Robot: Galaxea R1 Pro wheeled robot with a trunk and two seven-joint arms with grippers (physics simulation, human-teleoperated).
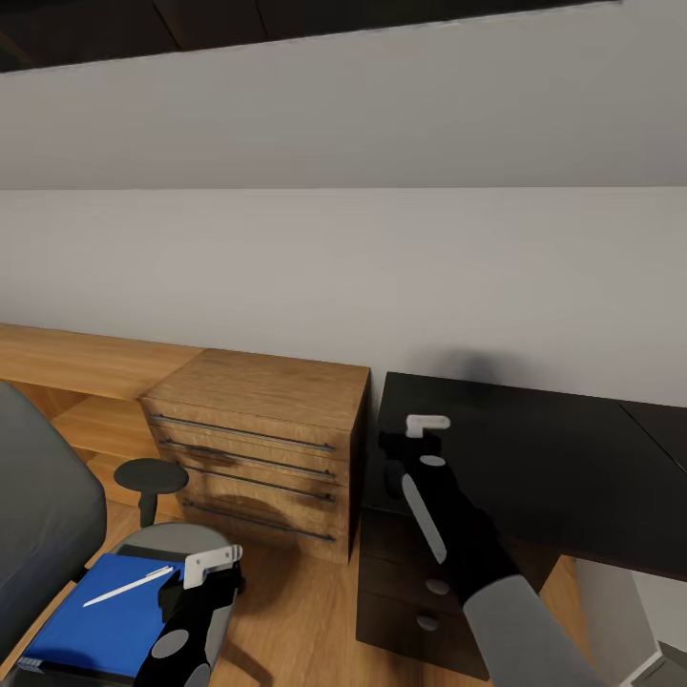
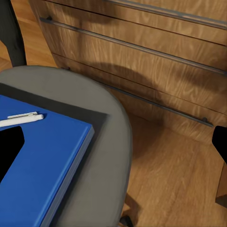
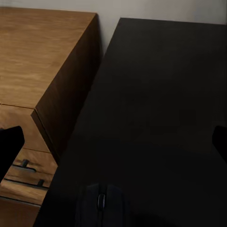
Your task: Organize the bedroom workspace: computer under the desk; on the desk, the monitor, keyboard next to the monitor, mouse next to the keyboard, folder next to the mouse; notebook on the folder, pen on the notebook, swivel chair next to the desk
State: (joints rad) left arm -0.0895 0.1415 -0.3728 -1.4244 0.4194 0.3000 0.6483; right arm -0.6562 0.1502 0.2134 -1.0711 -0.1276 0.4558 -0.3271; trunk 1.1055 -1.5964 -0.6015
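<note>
A sloped grey wall [image 1: 382, 267] backs a light-wood chest of drawers [image 1: 258, 439] with long bar handles, and just beside it stands the glossy black desk [image 1: 534, 458], its dark drawers carrying round silver knobs. The floor [image 1: 305, 611] is pale wood planking.

The right gripper [image 1: 417, 441] hovers above the desk's near corner; in the right wrist view its two dark fingertips [image 3: 9, 146] sit at opposite edges of the picture, so the jaws stand wide apart with nothing between them. Just under it, on the desk surface, lies the small rounded black mouse [image 3: 101, 203]. The right arm reaches forward and slightly down, black forearm with a grey upper sleeve.

The left gripper [image 1: 205, 572] hangs above the front edge of the swivel chair [image 1: 38, 515], spread wide as well and holding nothing. On the grey padded seat rests the bright blue folder [image 2: 42, 165], thin and flat, with its dark shadow showing beside it in the head view. A slim white pen [image 2: 21, 118] lies on the folder
</note>
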